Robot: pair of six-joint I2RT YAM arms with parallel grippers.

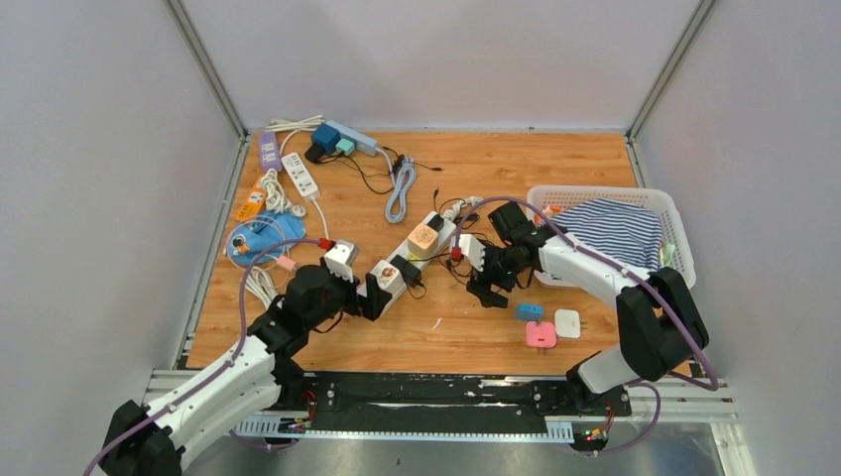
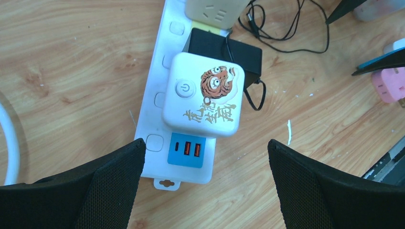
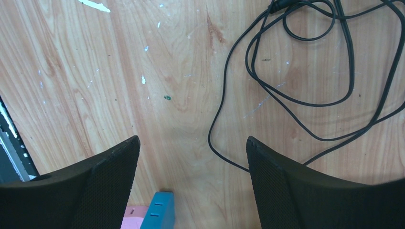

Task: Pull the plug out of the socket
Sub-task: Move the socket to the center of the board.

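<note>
Since the tiger-printed plug (image 2: 203, 95) lies just far-right of the left gripper (image 2: 204, 155), jaws spread wide, that arm is nearer.

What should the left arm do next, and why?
Probably move the left tool forward and down, then close it on the white tiger plug. The tool is open and hovers just short of the plug, which sits plugged into the white power strip.
</note>
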